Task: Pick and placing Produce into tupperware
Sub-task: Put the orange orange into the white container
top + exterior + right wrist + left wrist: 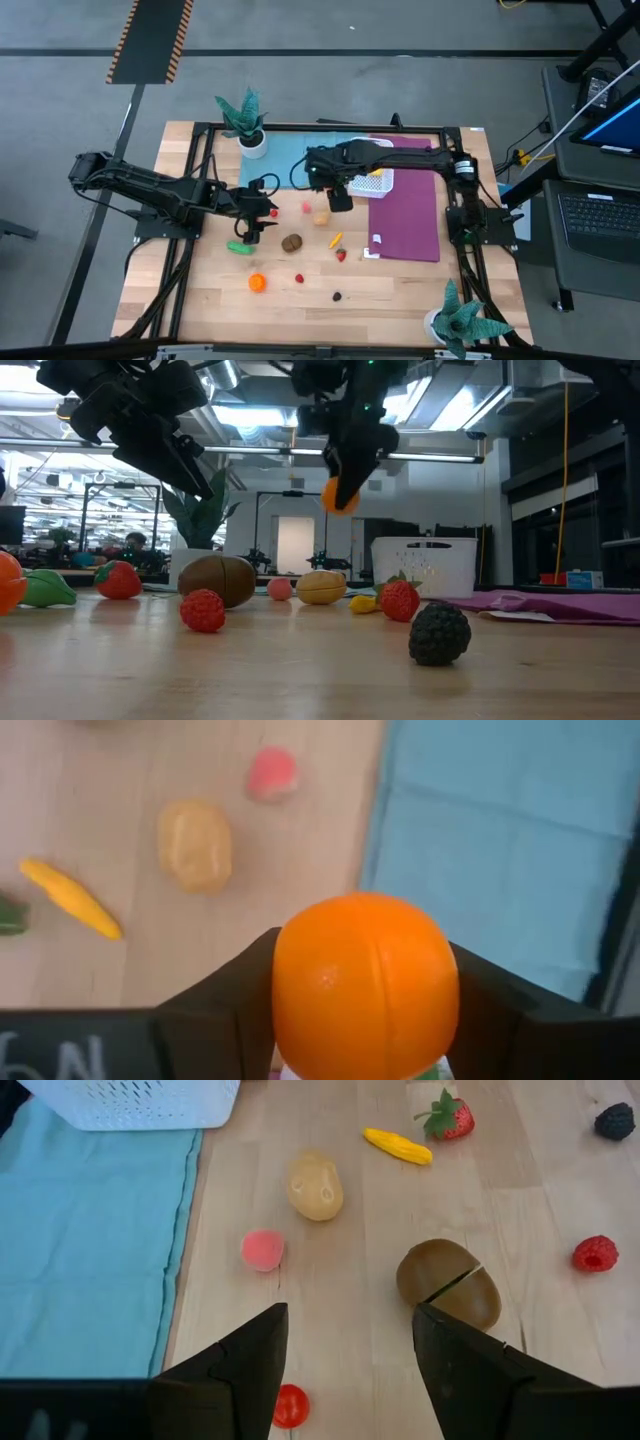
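Note:
My right gripper (340,200) is shut on a round orange fruit (365,985), high above the table in the low view (340,497), just beside the white tupperware (368,182). My left gripper (350,1370) is open and empty, above the table near a brown split fruit (447,1283) and a small red tomato (290,1406). More produce lies on the wood: a tan piece (315,1185), a pink piece (263,1249), a yellow piece (397,1146), a strawberry (447,1116), a raspberry (595,1253), a blackberry (614,1121), a green piece (240,246) and another orange (258,283). My right gripper pinches the orange fruit between its two fingers, one on each opposite side (290,990). The fingers come from above, pointing down. The fruit is lifted clear of the table, its sides standing out beside the fingertip in the low view.
A light blue mat (285,165) and a purple mat (405,210) lie under and beside the tupperware. Teal potted plants stand at the far left (247,120) and the near right (460,318). A small white piece (372,253) lies at the purple mat's near edge.

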Controlling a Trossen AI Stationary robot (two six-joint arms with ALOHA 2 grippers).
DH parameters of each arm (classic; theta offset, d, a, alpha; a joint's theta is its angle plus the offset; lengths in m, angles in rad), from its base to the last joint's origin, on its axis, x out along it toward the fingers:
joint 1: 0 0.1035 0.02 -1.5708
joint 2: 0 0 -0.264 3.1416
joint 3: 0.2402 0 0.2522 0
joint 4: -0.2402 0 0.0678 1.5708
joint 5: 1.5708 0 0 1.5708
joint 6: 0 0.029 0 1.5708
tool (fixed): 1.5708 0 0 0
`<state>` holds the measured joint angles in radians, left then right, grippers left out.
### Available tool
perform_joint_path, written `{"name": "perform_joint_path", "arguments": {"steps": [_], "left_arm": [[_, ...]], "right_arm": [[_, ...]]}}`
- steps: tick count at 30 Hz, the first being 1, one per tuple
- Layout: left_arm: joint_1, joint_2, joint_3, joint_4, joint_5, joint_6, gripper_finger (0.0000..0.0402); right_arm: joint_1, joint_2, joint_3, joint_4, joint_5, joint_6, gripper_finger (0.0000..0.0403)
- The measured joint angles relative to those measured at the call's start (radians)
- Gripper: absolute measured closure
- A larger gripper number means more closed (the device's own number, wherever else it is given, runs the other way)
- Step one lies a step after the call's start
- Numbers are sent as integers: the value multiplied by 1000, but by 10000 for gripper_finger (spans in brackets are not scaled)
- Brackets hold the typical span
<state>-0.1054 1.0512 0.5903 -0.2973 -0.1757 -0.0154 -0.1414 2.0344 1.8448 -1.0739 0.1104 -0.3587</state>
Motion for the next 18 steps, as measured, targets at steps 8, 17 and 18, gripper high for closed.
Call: {"name": "perform_joint_path", "arguments": {"steps": [8,17,18], "left_arm": [[0,0,0,-2,0,1,195],[17,0,-18,191,3,151,195],[26,0,-33,231,5,161,195]], "right_arm": [[-33,-171,-290,230,42,67,193],[-40,-493,-749,716,18,145,194],[-40,-527,-803,770,14,148,194]]}}
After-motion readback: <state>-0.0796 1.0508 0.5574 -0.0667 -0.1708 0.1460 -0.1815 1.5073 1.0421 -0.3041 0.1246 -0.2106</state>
